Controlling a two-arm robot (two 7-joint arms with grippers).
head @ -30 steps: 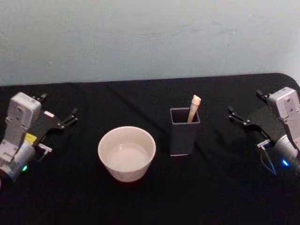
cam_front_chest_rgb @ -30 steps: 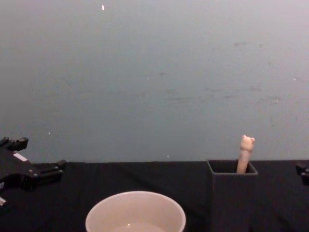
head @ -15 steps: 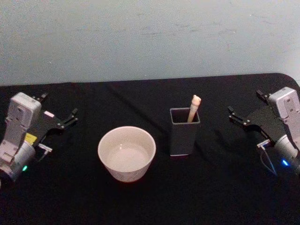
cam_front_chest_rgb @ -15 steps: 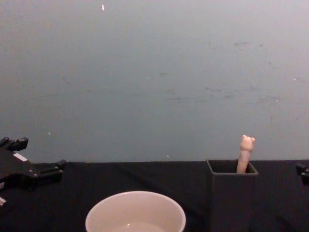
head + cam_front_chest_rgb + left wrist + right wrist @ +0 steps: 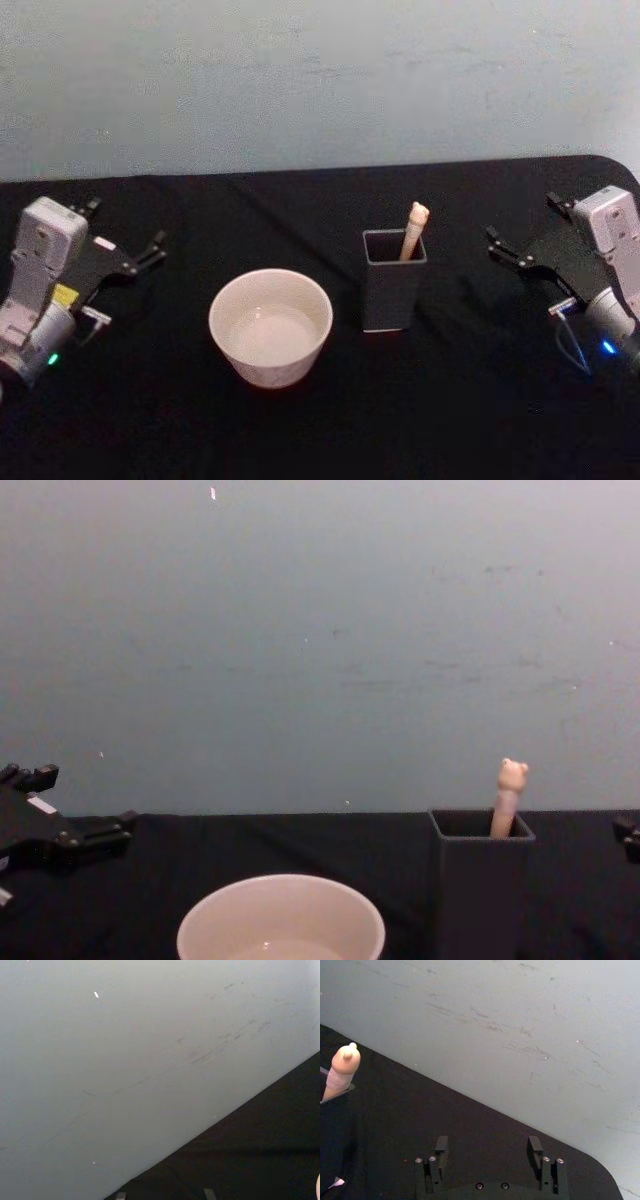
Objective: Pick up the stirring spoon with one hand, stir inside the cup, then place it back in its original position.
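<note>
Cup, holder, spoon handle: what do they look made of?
Cup: cream, smooth, thick rounded rim with a soft sheen; looks like glazed ceramic, could be melamine.
Holder: dark grey, matte, thin flat walls and crisp corners; plastic or coated metal, cannot tell.
Stirring spoon: handle pale beige, matte, moulded bear head; likely plastic or silicone, possibly wood. Lower part hidden in the holder.

The light is dim and even, with no glare and no source that can be told; the pale wall is the broadest lit surface, while the black tabletop swallows light, so shadows on it cannot be made out. The cup is the brightest thing, and the dark holder nearly merges with the tabletop. A small green light glows at near left and a blue light at near right.
</note>
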